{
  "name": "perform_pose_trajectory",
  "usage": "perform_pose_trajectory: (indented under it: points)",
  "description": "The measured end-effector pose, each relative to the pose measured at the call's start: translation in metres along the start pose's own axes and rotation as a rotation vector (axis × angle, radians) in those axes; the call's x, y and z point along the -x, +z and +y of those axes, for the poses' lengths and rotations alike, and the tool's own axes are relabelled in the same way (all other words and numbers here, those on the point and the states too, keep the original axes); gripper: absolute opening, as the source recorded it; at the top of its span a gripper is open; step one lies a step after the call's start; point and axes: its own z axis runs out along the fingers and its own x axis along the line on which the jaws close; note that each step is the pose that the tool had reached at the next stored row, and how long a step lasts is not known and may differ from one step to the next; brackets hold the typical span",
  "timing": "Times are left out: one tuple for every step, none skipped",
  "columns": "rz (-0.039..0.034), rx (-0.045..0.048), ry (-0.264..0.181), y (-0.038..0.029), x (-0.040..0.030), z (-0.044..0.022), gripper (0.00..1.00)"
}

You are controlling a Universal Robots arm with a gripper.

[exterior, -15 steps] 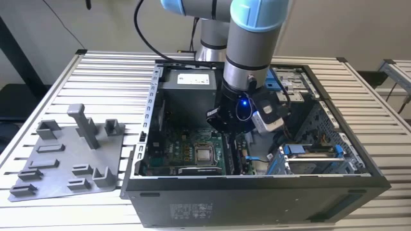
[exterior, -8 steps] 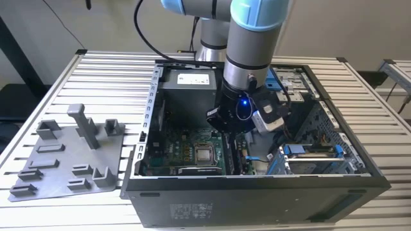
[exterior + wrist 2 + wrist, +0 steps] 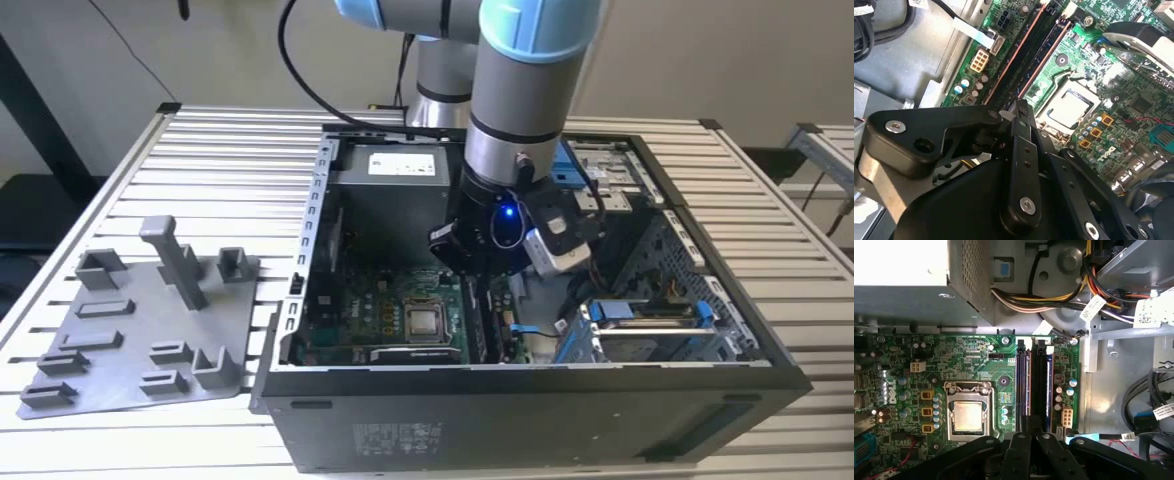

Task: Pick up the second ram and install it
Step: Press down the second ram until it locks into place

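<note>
Gripper [image 3: 1021, 112] matte blk, closed on second ram [image 3: 1049, 385] | thin dark strip w/ green motherboard [image 3: 979, 360] below

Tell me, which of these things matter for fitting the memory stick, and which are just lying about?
Part of the job:
- gripper, low over the long memory slots
- green motherboard that carries them
- the ram stick: I cannot tell it from the slots

Just lying about:
- grey holder tray beside the computer case
- processor
- cable bundle
</note>
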Motion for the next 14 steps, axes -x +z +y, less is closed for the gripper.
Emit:
perform_pose_trajectory:
  points:
    - [0.0, 0.0, 0.0, 0.0, 0.0, 0.0, 0.11]
    - [0.0, 0.0, 0.0, 0.0, 0.0003, 0.0, 0.11]
    - [0.0, 0.0, -0.002, 0.0, 0.0002, 0.0, 0.11]
    - [0.0, 0.0002, -0.008, 0.0, 0.0002, 0.0, 0.11]
    - [-0.0002, 0.0004, -0.017, 0.0, 0.0002, 0.0, 0.11]
    - [-0.0005, 0.0005, -0.03, 0.0, 0.0002, 0.0, 0.11]
    - [-0.0007, 0.0008, -0.044, 0.0, 0.0002, 0.0, 0.11]
    - [-0.001, 0.0011, -0.061, 0.0, 0.0002, 0.0, 0.11]
    - [-0.0014, 0.0014, -0.08, 0.0, 0.0002, 0.0, 0.11]
    - [-0.0017, 0.0017, -0.099, 0.0, 0.0002, 0.0, 0.11]
    - [-0.002, 0.002, -0.114, 0.0, 0.0002, 0.0, 0.11]
    - [-0.0023, 0.0023, -0.13, 0.0, 0.0002, 0.0, 0.11]
    - [-0.0025, 0.0026, -0.144, 0.0, 0.0002, 0.0, 0.11]
    - [-0.0028, 0.0028, -0.158, 0.0, 0.0002, 0.0, 0.11]
